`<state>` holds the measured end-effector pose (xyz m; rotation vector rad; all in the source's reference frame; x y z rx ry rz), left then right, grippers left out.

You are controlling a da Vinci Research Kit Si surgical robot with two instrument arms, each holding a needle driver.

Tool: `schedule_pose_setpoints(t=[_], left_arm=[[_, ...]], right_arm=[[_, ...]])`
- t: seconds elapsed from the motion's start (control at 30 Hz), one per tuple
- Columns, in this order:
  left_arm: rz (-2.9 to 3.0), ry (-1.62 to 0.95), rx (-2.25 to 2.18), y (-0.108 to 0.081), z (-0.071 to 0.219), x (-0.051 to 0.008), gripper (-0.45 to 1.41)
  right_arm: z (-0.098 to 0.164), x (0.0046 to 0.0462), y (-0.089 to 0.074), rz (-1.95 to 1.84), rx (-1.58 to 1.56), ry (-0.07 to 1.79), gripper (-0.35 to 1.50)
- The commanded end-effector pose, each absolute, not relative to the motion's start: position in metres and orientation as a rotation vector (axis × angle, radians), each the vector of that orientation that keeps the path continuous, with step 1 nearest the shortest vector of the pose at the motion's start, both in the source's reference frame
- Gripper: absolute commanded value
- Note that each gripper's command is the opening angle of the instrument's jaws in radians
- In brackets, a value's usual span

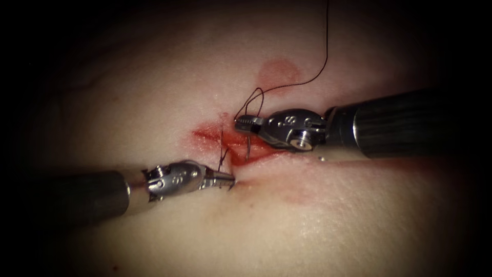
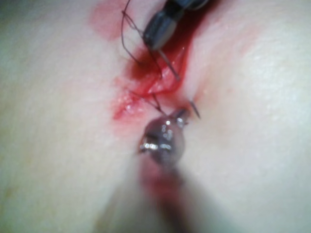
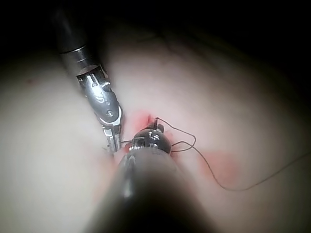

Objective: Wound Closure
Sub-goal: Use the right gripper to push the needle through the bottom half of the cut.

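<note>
Endoscope: my right tool (image 1: 245,123) pinches the needle (image 1: 248,146) near its top end. The curve hangs into the cut (image 1: 241,146), with thread (image 1: 307,79) looped behind. The left tool (image 1: 225,178) is pressed together at the cut's lower lip, possibly on thread; can't tell.

Left wrist: the needle (image 2: 167,65) sits over red fluid (image 2: 146,87).

Right wrist: thread (image 3: 214,172) trails loose, and I reckon it could snag.
</note>
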<state>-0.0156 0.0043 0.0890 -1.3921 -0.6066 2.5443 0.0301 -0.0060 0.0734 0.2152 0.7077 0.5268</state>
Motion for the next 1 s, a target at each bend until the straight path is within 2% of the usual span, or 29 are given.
schedule_pose_setpoints(t=[0.03, 0.33, 0.63, 0.67, 0.7, 0.77, 1.0], left_arm=[[2.543, -0.61, -1.394, 0.0039, 0.0897, -0.0163, -0.35], [2.542, -0.609, -1.393, 0.0039, 0.0897, -0.0163, -0.35], [2.542, -0.609, -1.393, 0.0039, 0.0897, -0.0164, -0.35], [2.542, -0.609, -1.393, 0.0039, 0.0897, -0.0164, -0.35], [2.542, -0.609, -1.393, 0.0039, 0.0896, -0.0164, -0.35], [2.543, -0.61, -1.394, 0.0038, 0.0896, -0.0163, -0.35], [2.555, -0.609, -1.406, 0.0033, 0.0891, -0.0156, -0.35]], right_arm=[[0.0744, 0.0308, -0.0071, 0.566, 0.292, 0.725, -0.35], [0.0748, 0.0311, -0.0084, 0.605, 0.456, 0.774, -0.35], [0.0751, 0.0321, -0.0109, 0.622, 0.619, 0.747, -0.35], [0.0751, 0.0321, -0.0105, 0.612, 0.623, 0.771, -0.27], [0.075, 0.0316, -0.0089, 0.68, 0.513, 0.822, 1.04], [0.0747, 0.0302, -0.0068, 0.705, 0.428, 0.841, 1.29], [0.0728, 0.0248, -0.0029, 0.733, 0.364, 0.823, 1.36]])
